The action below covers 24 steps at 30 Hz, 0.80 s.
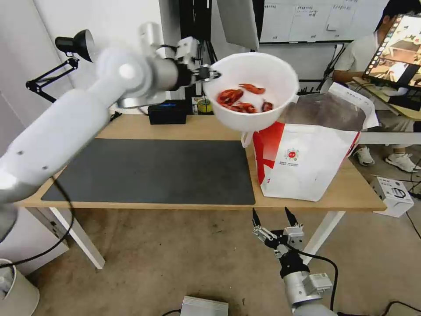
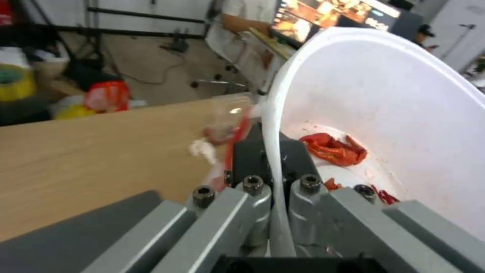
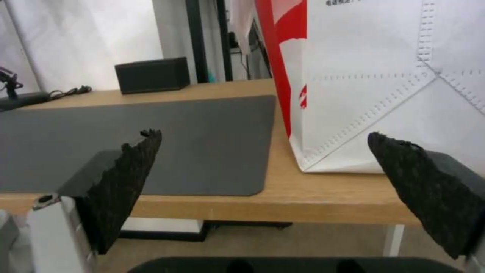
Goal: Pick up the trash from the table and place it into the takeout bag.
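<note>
Pinching the rim of the white crayfish-shell bowl (image 1: 251, 90), left gripper (image 1: 209, 74) holds it tilted by the takeout bag (image 1: 307, 153) mouth; right gripper (image 1: 275, 221) hangs wide open, empty, below the table (image 1: 351, 193) edge.

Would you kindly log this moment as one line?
left gripper: shut on bowl, raised beside bag | right gripper: open, below table edge

Left arm is raised and stretched forward, its gripper (image 1: 213, 74) pinched closed. Right gripper (image 1: 274, 216) hangs low, fingers pointing up, spread apart.
</note>
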{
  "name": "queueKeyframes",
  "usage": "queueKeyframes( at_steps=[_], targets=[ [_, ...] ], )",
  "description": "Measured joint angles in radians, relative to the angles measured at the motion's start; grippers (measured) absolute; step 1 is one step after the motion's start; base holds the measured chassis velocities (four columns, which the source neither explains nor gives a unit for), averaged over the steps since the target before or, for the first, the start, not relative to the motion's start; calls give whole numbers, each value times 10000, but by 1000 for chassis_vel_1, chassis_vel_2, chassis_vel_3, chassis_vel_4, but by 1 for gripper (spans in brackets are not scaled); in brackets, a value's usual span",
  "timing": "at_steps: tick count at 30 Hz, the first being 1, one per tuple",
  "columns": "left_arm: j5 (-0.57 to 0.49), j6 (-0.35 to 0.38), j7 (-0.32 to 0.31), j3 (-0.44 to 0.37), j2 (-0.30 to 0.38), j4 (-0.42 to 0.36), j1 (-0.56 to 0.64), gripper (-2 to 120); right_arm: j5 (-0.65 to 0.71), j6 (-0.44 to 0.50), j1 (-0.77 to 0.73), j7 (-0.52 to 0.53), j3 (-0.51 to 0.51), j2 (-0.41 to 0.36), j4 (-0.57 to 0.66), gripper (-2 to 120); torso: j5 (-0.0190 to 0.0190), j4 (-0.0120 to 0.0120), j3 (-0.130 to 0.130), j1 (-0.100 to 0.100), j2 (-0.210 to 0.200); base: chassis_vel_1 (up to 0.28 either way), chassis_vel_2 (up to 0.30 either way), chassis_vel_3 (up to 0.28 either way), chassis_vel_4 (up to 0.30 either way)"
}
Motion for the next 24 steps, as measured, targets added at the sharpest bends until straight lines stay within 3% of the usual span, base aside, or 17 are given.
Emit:
queueKeyframes(
  at_steps=[9, 13, 18, 24],
  targets=[
    [367, -119, -164, 29, -1792, 1243, -342, 0, 0, 0, 0, 0, 0, 0, 0, 100, 0, 1, -1, -1, 2, 0, 0, 0, 0],
    [527, -120, -164, -1, -2190, 1612, -397, 0, 0, 0, 1, 0, 0, 0, 0, 100, 0, 1, -1, 0, 2, 0, 0, 0, 0],
    [975, -268, -525, 71, -3662, 2945, -505, 0, 0, 0, 0, 0, 0, 0, 0, 100, -1, 2, 0, -1, 1, 0, 0, 0, 0],
    [1281, -432, -709, -34, -4546, 3645, -551, 0, 0, 0, 1, 0, 0, 0, 0, 100, 0, 0, -1, -1, 1, 0, 0, 0, 0]
  ],
)
